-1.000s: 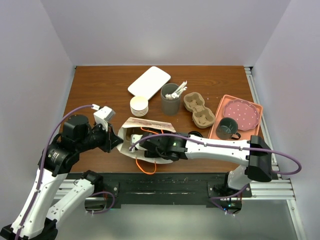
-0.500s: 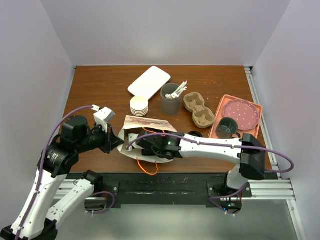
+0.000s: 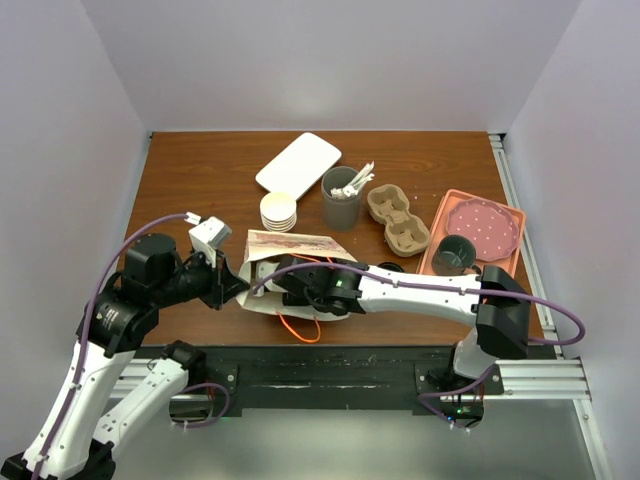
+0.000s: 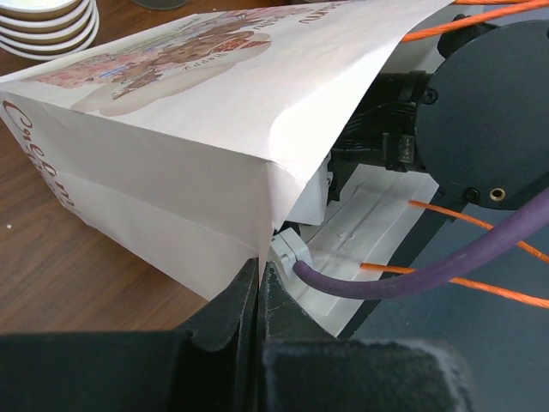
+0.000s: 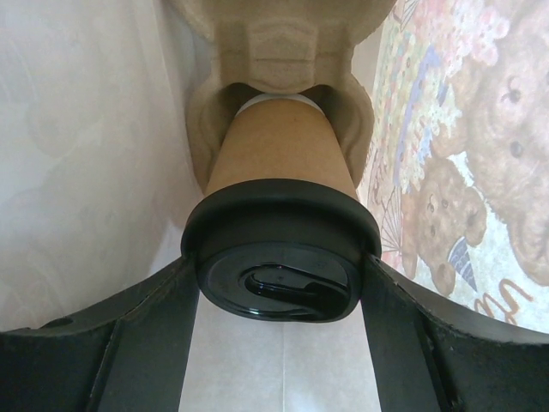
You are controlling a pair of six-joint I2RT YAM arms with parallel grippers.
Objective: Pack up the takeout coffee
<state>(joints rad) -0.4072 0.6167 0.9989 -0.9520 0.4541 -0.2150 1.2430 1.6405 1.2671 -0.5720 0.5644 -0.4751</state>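
Observation:
The takeout coffee [image 5: 279, 257], a paper cup with a round black lid, is inside the paper bag [image 3: 292, 245]. Its base sits in a pulp cup carrier [image 5: 279, 51] deep in the bag. My right gripper [image 5: 279, 287] reaches in through the bag's mouth, and its fingers [image 5: 154, 335] press both sides of the lid. In the top view the bag stands upright and hides the cup and the right fingers. My left gripper [image 4: 259, 283] is shut on the bag's white rim [image 4: 257, 232] and holds the mouth open; it also shows in the top view [image 3: 232, 287].
Behind the bag are a stack of lidless cups [image 3: 279, 211], a white tray [image 3: 298, 163], a dark grey cup of utensils [image 3: 341, 200] and a pulp carrier [image 3: 398, 220]. A pink tray [image 3: 515, 215] with a plate and a dark mug [image 3: 455, 255] is at the right. Orange bag handles [image 3: 300, 330] trail near the front edge.
My right arm has pushed further left into the bag. The bag's mouth has shifted slightly with it. My left gripper has kept its hold on the rim.

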